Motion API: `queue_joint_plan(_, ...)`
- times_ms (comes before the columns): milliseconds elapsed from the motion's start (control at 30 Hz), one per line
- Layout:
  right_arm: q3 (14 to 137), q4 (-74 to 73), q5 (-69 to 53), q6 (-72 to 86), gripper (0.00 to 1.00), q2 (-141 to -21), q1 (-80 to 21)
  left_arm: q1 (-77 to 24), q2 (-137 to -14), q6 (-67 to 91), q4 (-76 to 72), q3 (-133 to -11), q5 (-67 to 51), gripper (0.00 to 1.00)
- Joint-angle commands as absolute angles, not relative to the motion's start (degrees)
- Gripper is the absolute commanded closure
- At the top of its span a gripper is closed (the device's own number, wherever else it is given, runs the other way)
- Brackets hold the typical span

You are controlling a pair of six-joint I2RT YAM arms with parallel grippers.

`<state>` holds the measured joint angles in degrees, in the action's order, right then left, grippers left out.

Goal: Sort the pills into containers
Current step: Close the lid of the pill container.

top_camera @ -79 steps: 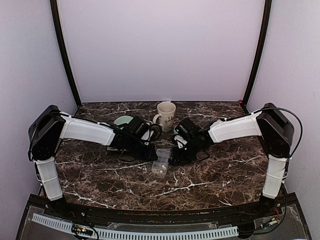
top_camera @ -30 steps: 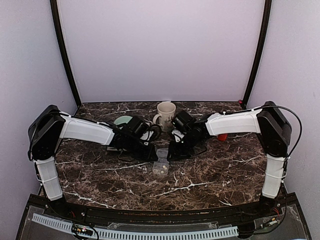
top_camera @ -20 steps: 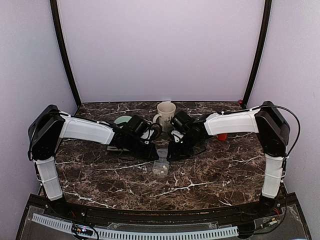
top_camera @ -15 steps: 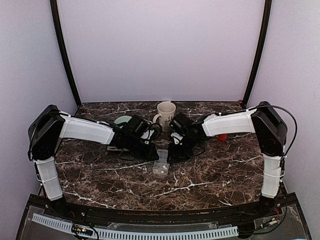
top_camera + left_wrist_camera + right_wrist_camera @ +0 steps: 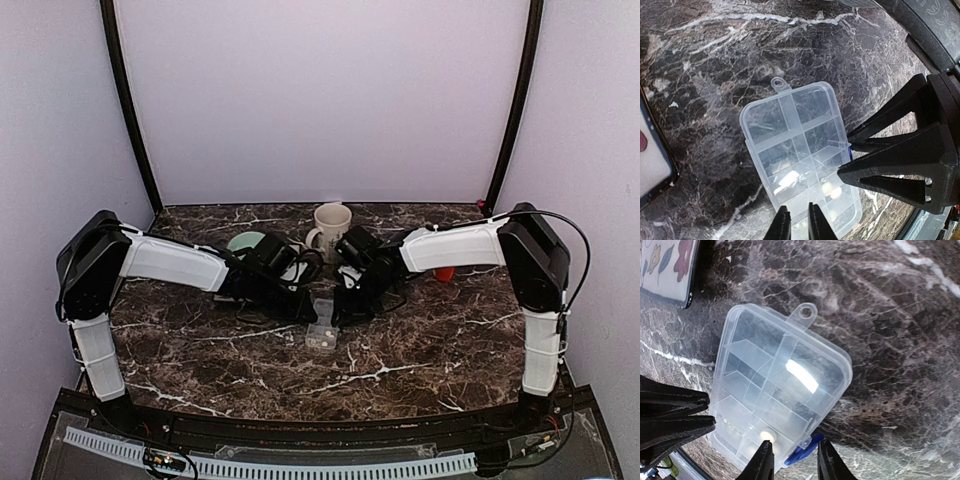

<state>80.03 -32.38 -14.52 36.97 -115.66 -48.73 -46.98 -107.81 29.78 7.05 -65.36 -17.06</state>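
The clear plastic pill box [image 5: 322, 326] lies flat between my two grippers, its lid down. Pale pills [image 5: 831, 189] lie in compartments at one end, and one also shows in the right wrist view [image 5: 765, 436]. A blue latch [image 5: 802, 452] sticks out of the box's long side. My right gripper [image 5: 794, 460] is open, with its fingers either side of that latch. Its black fingers [image 5: 890, 150] also show in the left wrist view at the box's right edge. My left gripper [image 5: 799, 225] hovers over the box's pill end [image 5: 800, 155], its jaws a narrow gap apart with nothing between them.
A cream mug [image 5: 332, 230] stands behind the grippers and a pale green bowl [image 5: 243, 241] sits behind the left arm. A red-orange object [image 5: 444, 272] lies under the right forearm. A flat floral-patterned item [image 5: 667, 265] lies near the box.
My right arm has swung left and back, bringing its gripper closer to the box's side. The left arm and the box have stayed put.
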Motion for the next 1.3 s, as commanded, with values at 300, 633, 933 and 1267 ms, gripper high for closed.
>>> queue_joint_plan(300,80.2,-34.8,-16.1,39.1,0.73,-119.8,-49.7,-47.2,-106.7,30.6,3.0,-62.0,-19.3,0.86)
queue_joint_plan(633,76.7,-31.8,-17.7,41.3,0.72,-120.3,-50.0,-47.2,-106.9,31.1,2.5,-60.7,-20.2,0.86)
queue_joint_plan(933,74.3,-28.5,-19.1,43.1,0.73,-121.3,-50.7,-47.2,-107.3,31.2,2.2,-60.1,-20.9,0.87)
queue_joint_plan(1267,72.7,-26.1,-20.5,44.4,0.84,-123.3,-51.1,-47.2,-107.8,32.5,0.1,-56.9,-21.5,0.88)
